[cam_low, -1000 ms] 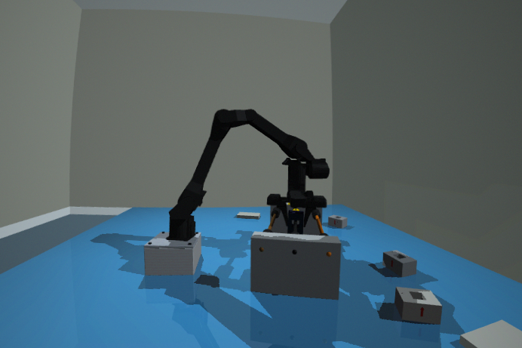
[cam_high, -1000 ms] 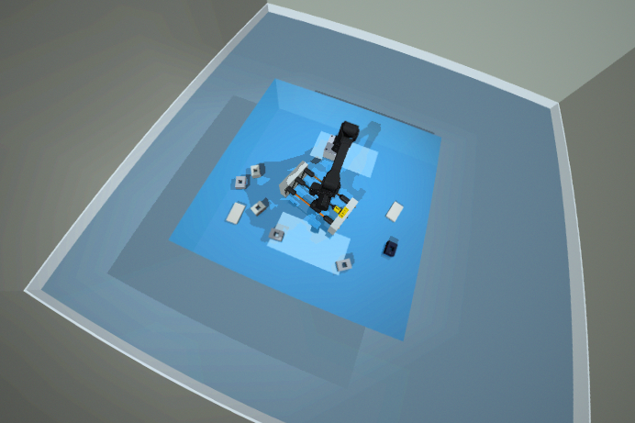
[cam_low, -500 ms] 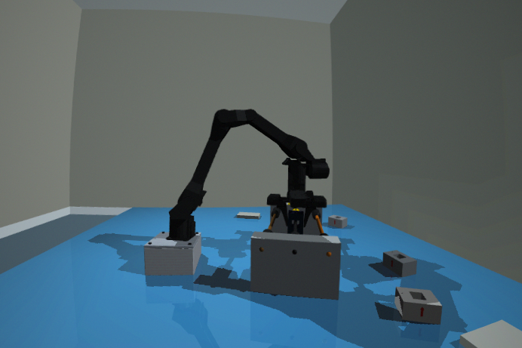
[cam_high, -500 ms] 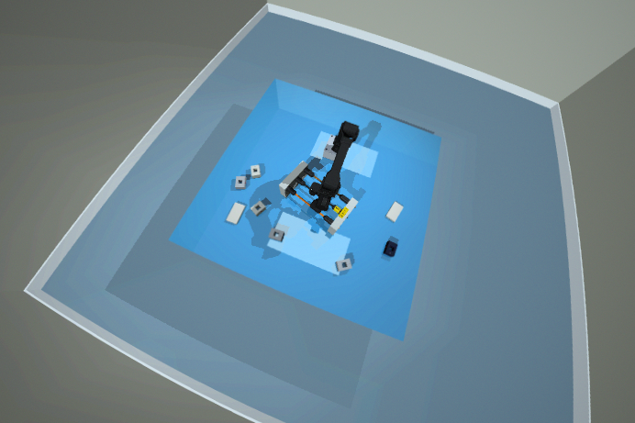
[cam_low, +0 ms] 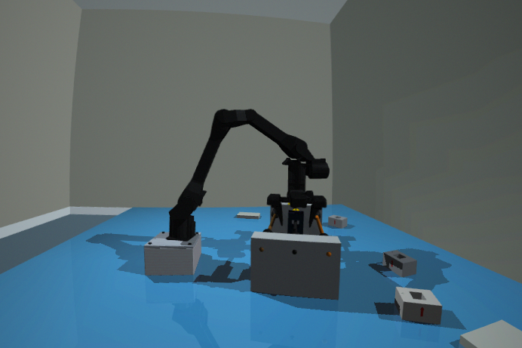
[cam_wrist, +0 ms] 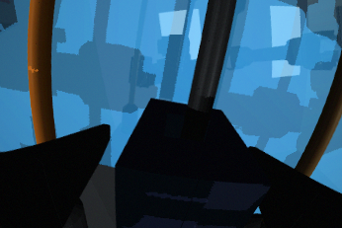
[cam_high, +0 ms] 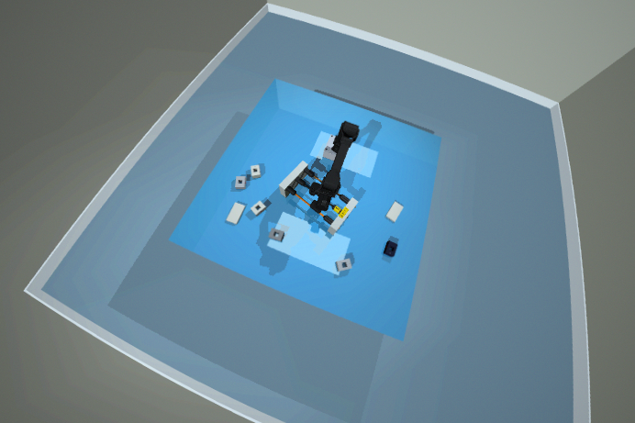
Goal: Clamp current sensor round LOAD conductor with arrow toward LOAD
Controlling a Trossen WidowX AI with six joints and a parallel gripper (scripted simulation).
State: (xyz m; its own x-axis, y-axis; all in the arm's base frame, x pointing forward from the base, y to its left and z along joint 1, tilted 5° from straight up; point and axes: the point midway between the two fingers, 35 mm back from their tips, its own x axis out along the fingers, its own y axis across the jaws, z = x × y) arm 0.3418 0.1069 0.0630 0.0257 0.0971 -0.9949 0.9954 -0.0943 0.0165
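The dark split-core sensor (cam_low: 296,222) (cam_wrist: 183,141) sits round the middle, black conductor (cam_wrist: 217,31), between the two end blocks (cam_high: 294,177) (cam_high: 333,226) (cam_low: 295,272). Its body looks closed, but its latch and arrow cannot be made out. A yellow label (cam_high: 343,212) lies on the right-hand end block and a smaller yellow marker (cam_high: 337,208) is beside it, at the middle conductor's end; the lettering is too small to read. My gripper (cam_low: 296,224) (cam_wrist: 180,144) points down over the sensor and is open, with a finger on each side and gaps between them and the body.
Orange conductors (cam_high: 305,198) (cam_wrist: 42,60) (cam_wrist: 328,119) run on both sides of the black one. Several pale or grey holed blocks (cam_high: 258,207) (cam_high: 343,264) (cam_low: 417,306), a dark holed block (cam_high: 390,248) and flat white blocks (cam_high: 235,213) (cam_high: 395,211) lie around the fixture.
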